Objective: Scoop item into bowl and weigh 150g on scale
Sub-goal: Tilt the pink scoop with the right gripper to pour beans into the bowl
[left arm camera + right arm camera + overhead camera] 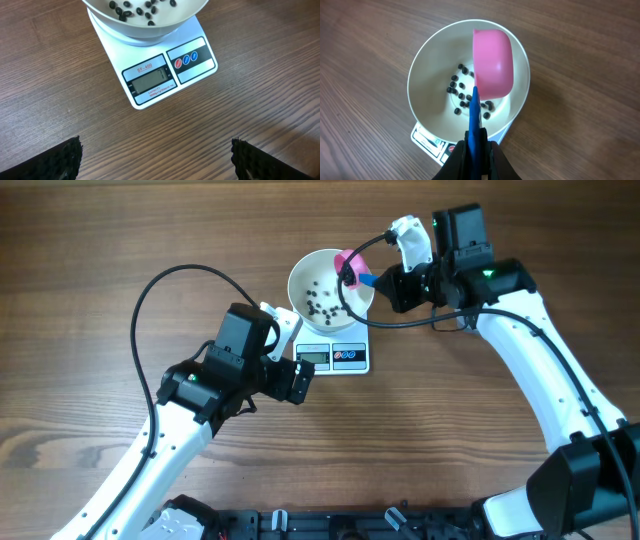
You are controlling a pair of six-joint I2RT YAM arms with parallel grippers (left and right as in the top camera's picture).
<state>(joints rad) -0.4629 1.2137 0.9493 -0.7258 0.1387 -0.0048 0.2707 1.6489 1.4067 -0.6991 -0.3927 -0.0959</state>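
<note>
On 1 scale (340, 357): 1 bowl (305, 280), roughly 15 beans (325, 305). Above it, right gripper (476, 146) clamped on 1 scoop (492, 62); beside it, left gripper (155, 162) gaping, empty.

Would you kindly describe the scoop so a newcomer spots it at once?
On the wooden table, find the white bowl on the scale. Over its right rim hangs the scoop, held by the right gripper: the only pink thing, blue-handled.

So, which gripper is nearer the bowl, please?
Right. The right gripper, jaws shut on the pink scoop, sits just beside the bowl; the left gripper hovers past the scale, at its display end, jaws open.
</note>
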